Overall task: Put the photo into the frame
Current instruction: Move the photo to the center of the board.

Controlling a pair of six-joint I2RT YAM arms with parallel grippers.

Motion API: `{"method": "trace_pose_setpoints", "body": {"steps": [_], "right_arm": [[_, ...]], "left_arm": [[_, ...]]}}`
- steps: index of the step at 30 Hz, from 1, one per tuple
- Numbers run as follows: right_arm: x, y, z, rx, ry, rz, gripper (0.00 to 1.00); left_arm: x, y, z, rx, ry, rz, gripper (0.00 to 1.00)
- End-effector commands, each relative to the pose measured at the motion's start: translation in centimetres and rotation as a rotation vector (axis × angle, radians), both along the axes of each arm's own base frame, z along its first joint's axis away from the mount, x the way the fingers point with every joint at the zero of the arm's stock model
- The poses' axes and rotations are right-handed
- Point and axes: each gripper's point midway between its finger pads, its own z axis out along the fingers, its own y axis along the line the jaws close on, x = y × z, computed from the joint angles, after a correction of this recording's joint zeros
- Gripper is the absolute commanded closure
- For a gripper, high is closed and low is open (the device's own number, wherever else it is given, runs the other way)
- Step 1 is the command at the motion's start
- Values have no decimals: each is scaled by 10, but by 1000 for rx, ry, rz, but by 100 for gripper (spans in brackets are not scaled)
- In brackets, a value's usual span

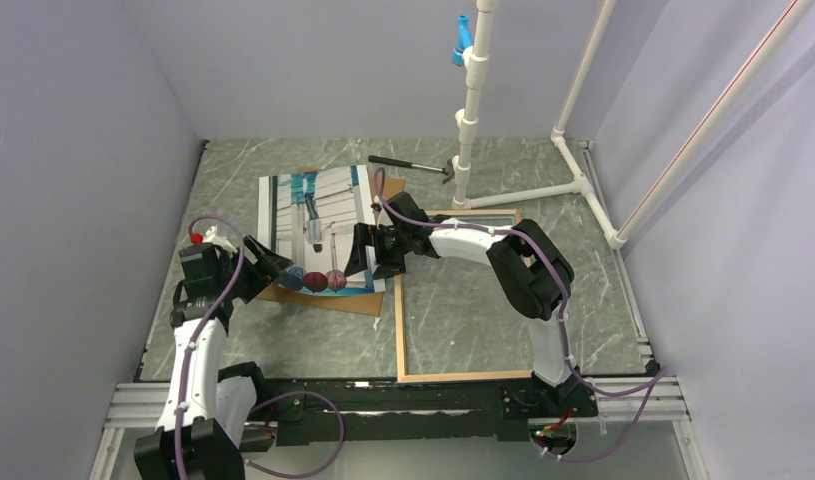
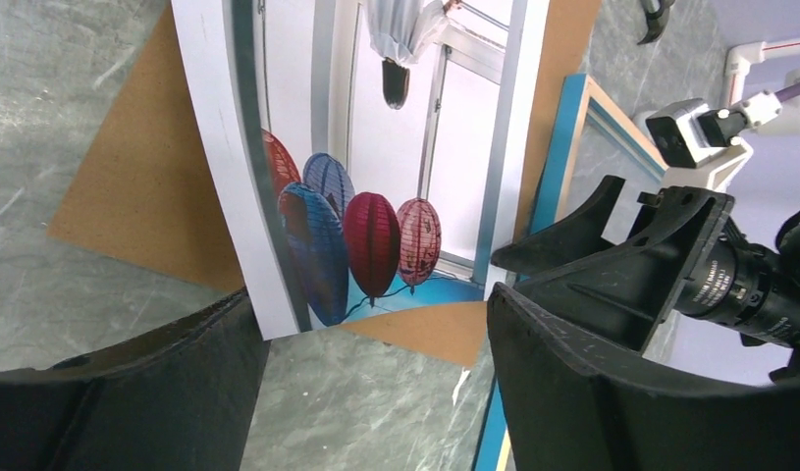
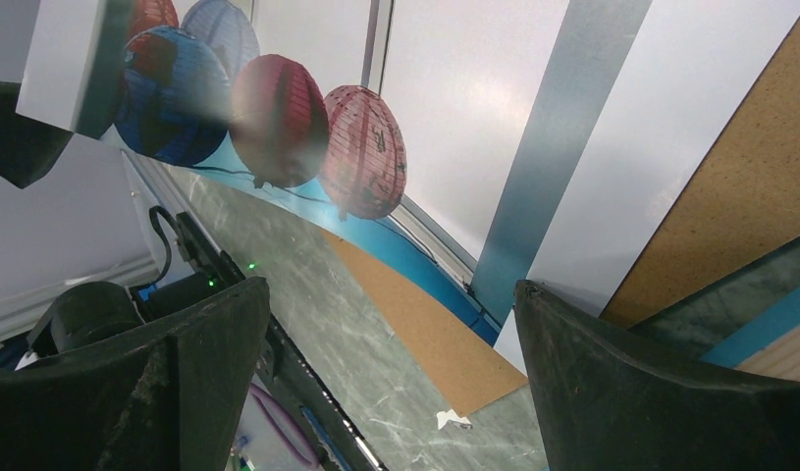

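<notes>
1. The photo point(image 1: 318, 225) lies picture-side up on a brown backing board point(image 1: 333, 300), at about 10 o'clock from the middle of the worktop point(image 1: 313, 345). Its coloured lanterns sit at the near end.
2. In the left wrist view the photo point(image 2: 396, 147) bows upward along its left border. Its near-left corner is raised off the board point(image 2: 131, 196).
3. The left pincer point(image 1: 275, 268) sits at the photo's 7 o'clock corner with its jaws spread wide. In its own view that corner comes down just beside one finger point(image 2: 180, 373). I can't tell whether they touch, and nothing is pinched.
4. The right pincer point(image 1: 368, 255) sits at the photo's 5 o'clock corner, also spread wide. In its own view the photo point(image 3: 454, 118) has this corner just off one finger point(image 3: 621, 392), and the gap between the fingers holds nothing.
5. The frame point(image 1: 463, 377) lies flat at 4 o'clock from the photo, pale wood side up, with its left rail just beside the board. A blue edge point(image 2: 562, 147) shows from the left wrist.
6. A hammer point(image 1: 413, 165) lies at 1 o'clock, near the foot of a white pipe stand point(image 1: 470, 120).
</notes>
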Motion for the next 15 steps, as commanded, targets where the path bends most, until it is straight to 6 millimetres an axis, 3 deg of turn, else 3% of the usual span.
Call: {"method": "trace_pose_setpoints", "body": {"steps": [1, 7, 12, 15], "right_arm": [[-8, -10, -23, -70, 18, 10, 3], [-8, -8, -18, -62, 11, 15, 3], [-8, -6, -5, -41, 1, 24, 3], [-7, -6, 9, -26, -21, 26, 2]], "left_arm": [[2, 9, -7, 47, 11, 11, 24], [-3, 14, -28, 52, 66, 49, 61], [-4, 17, -25, 66, 74, 62, 97], [-5, 19, -12, 83, 57, 73, 100]]}}
